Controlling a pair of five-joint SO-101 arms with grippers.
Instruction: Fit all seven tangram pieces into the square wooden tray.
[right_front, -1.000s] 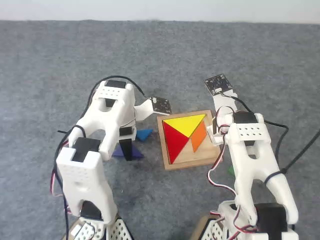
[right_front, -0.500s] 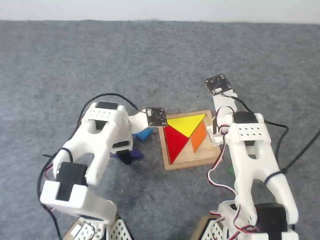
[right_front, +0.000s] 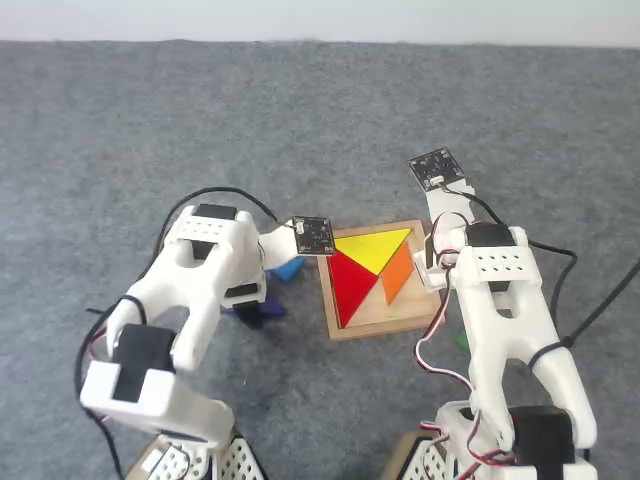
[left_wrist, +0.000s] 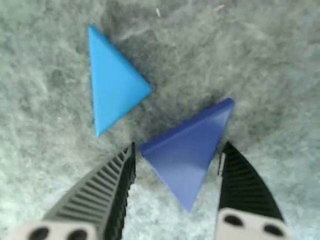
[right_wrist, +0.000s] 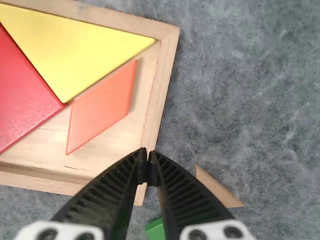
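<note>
While the left gripper (left_wrist: 176, 150) stands wide astride the dark blue triangle (left_wrist: 187, 150) beside the tray (right_wrist: 160, 85), the right gripper (right_wrist: 148, 162) sits closed at the tray's rim; a yellow triangle (right_wrist: 70, 50), a red triangle (right_wrist: 20, 100) and an orange piece (right_wrist: 100, 107) lie inside the tray.

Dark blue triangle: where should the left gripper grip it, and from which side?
Probably from straight above with the left gripper, open jaws flanking the dark blue triangle. It lies flat on the carpet, so pinch its opposite edges mid-body, not a pointed corner.
</note>
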